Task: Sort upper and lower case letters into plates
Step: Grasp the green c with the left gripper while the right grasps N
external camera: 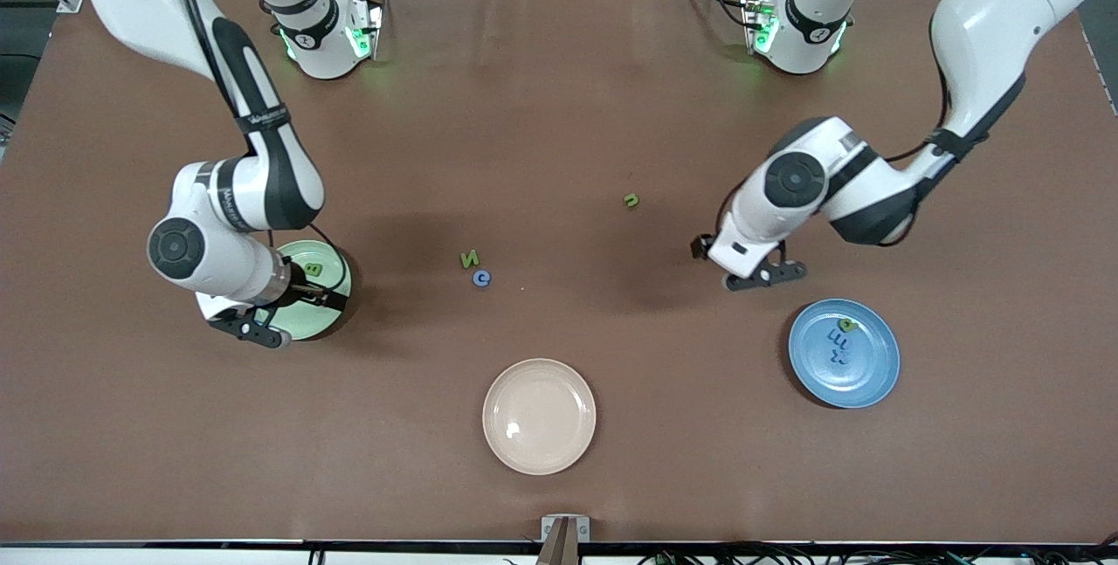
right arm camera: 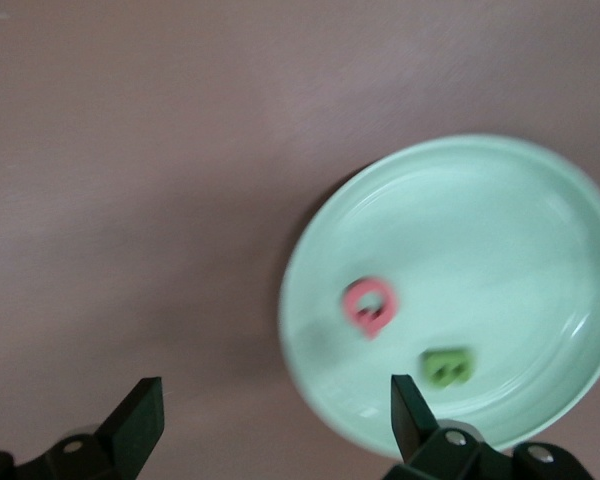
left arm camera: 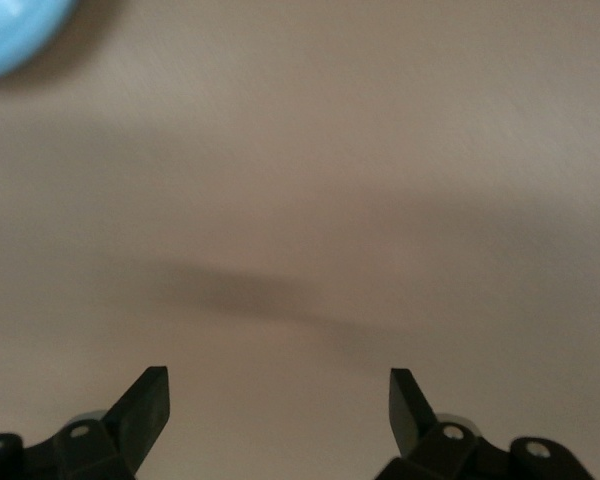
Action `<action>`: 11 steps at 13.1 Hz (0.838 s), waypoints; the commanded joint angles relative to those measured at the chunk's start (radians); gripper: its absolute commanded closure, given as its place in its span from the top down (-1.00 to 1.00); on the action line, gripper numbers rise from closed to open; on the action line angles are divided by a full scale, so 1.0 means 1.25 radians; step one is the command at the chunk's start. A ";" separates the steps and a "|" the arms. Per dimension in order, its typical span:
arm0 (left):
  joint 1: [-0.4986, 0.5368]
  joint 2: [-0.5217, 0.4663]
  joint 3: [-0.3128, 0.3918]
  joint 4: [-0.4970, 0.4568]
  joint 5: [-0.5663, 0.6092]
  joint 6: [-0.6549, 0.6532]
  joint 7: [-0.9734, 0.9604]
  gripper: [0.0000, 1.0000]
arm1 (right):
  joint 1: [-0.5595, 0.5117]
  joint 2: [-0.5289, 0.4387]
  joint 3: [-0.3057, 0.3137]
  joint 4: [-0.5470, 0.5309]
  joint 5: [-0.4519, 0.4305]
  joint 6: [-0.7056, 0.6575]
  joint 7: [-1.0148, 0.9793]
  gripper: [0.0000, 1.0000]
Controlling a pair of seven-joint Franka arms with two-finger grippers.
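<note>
centrally, i see two loose letters side by side on the brown table [external camera: 559, 111]: a green letter n [external camera: 470, 258] and, touching or just beside it and nearer the front camera, a blue letter c [external camera: 481, 278]. a small green letter [external camera: 631, 200] lies apart, farther from the front camera and toward the left arm's end.

the mint plate [external camera: 336, 272] sits at the right arm's end, partly covered by that arm. it holds a green letter b [external camera: 312, 269]; my right wrist view also shows a pink-red letter [right arm camera: 368, 305] beside it, both lying flat inside the plate [right arm camera: 460, 200]. the blue plate [external camera: 865, 382] sits at the left arm's end and holds a green letter [external camera: 846, 325] near its rim and some dark blue letters [external camera: 840, 347] bunched close together; i cannot tell how many or read them. the cream plate [external camera: 539, 416] lies between the two plates, nearest the front camera.

the right gripper [external camera: 253, 325] hangs over the edge of the mint plate; its fingers [right arm camera: 140, 420] stand wide apart with nothing between them. the left gripper [external camera: 767, 274] hangs over bare table just beside the blue plate, fingers [left arm camera: 145, 405] likewise spread wide and holding nothing; a corner of the blue plate [left arm camera: 10, 30] shows in its wrist view.
</note>
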 commanded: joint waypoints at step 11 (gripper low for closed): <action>-0.308 0.011 0.145 -0.107 0.154 0.248 -0.532 0.56 | 0.293 0.153 -0.003 0.080 -0.011 0.156 0.580 1.00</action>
